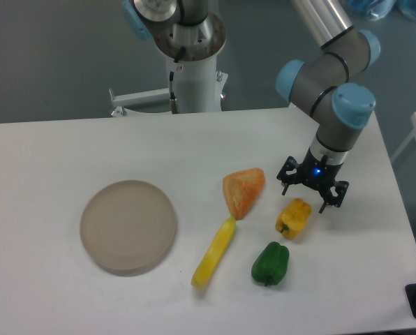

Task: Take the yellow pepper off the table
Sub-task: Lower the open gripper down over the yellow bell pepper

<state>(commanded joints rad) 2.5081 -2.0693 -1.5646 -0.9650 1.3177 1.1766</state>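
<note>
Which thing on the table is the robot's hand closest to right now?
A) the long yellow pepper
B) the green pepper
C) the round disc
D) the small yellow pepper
D: the hand hangs open just above and behind the small yellow pepper, not gripping it; the green pepper, long yellow pepper and disc lie farther off.
</note>
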